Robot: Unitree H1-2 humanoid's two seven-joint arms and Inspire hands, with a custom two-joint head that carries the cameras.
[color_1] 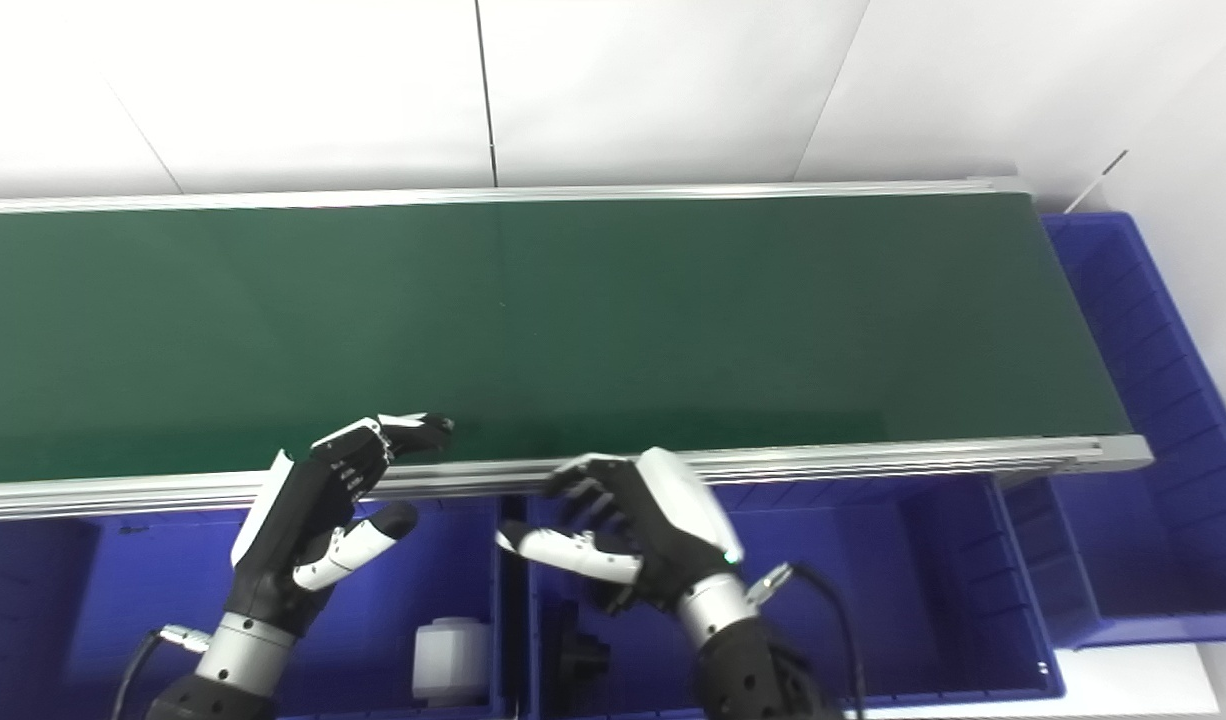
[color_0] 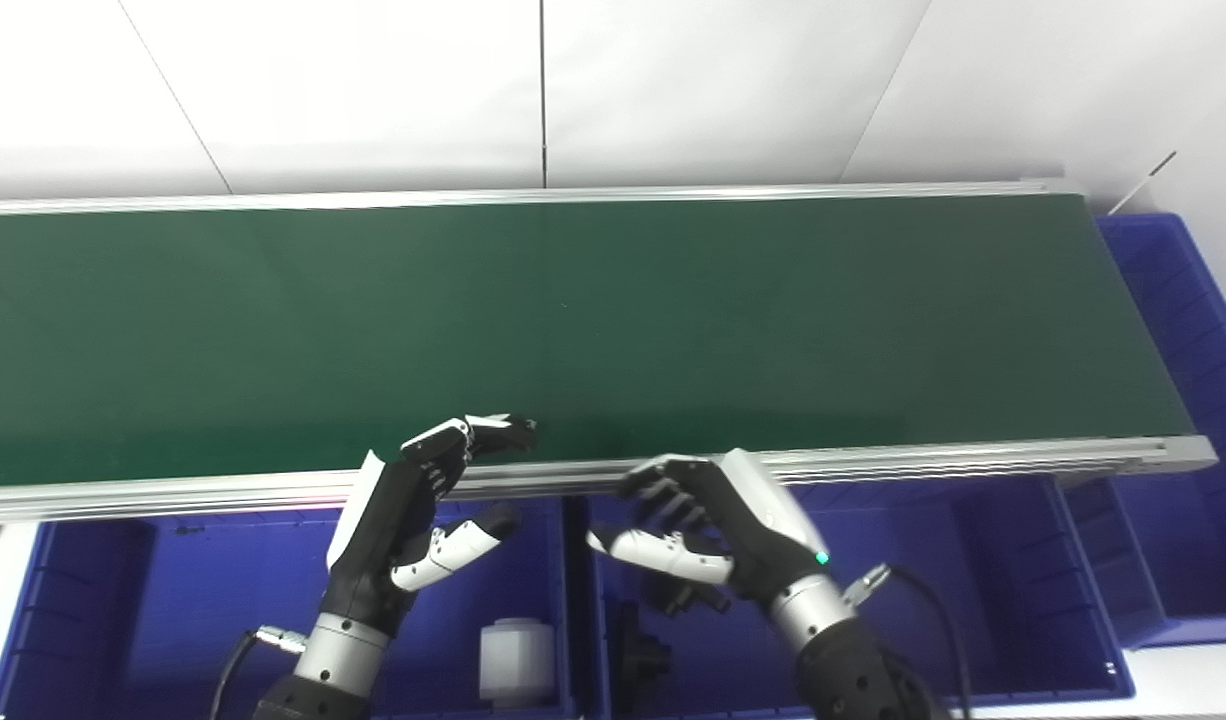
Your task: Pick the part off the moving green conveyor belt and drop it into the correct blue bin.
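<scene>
The green conveyor belt (color_0: pixel 593 320) runs across the picture and carries no part. My left hand (color_0: pixel 413 510) hovers over the near-left blue bin (color_0: pixel 213 590), fingers spread, its fingertips (color_0: pixel 503 432) reaching over the belt's near rail. My right hand (color_0: pixel 708 525) is held above the middle blue bin (color_0: pixel 973 600), fingers curled loosely apart, holding nothing. A white cylindrical part (color_0: pixel 516 655) lies in the left bin. Black parts (color_0: pixel 641 655) lie in the middle bin beneath my right hand.
A third blue bin (color_0: pixel 1193 400) stands past the belt's right end. The aluminium rail (color_0: pixel 973 460) borders the belt's near side. A white wall rises behind the belt.
</scene>
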